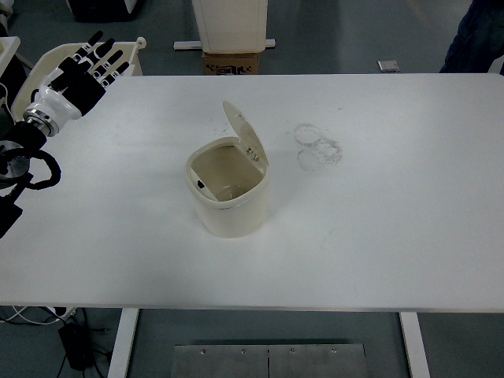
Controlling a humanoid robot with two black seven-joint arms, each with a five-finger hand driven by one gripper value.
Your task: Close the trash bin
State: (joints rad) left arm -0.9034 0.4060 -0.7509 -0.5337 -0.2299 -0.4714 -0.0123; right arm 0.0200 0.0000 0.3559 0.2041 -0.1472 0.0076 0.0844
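A small cream trash bin (pixel 228 197) stands near the middle of the white table (pixel 394 220). Its lid (pixel 246 134) is tipped up and back at the far right side of the rim, leaving the mouth open. My left hand (pixel 83 71) hovers over the table's far left corner, well to the left of the bin, its black fingers spread and holding nothing. The right arm does not show.
Faint grey ring marks (pixel 316 146) stain the table right of the bin. A cardboard box (pixel 230 61) and a white stand sit on the floor beyond the far edge. A person's dark trouser leg shows at the top right corner.
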